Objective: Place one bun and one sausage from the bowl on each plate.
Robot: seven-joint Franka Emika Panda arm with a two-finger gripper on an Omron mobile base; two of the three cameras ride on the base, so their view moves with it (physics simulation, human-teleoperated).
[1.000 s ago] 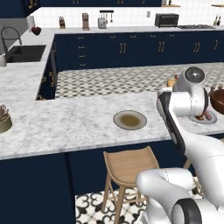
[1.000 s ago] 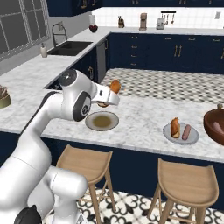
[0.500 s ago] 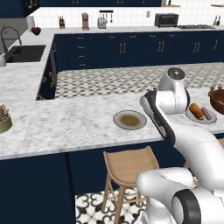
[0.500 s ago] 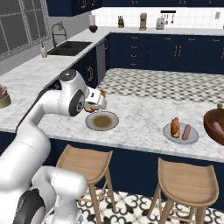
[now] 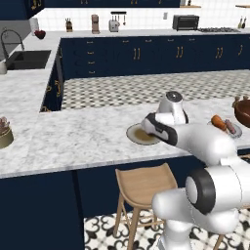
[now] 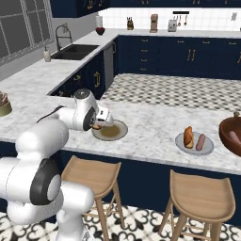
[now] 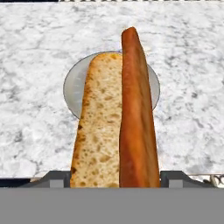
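My gripper is shut on a split bun, its tan cut face and reddish crust side by side. It hangs low over the grey-rimmed plate, whose centre it hides. From the base cameras the gripper sits over the far side of that olive-brown plate, also seen as plate under the hand. The light grey plate to the right carries a bun and a sausage. The dark reddish-brown bowl stands at the far right.
Both plates lie near the front edge of the marble counter. Two wooden stools stand below that edge. A small basket sits far left on the counter, and a sink is set further back.
The arm has swung left from near the bowl side and come down, carrying the bun to just above the olive-brown plate.
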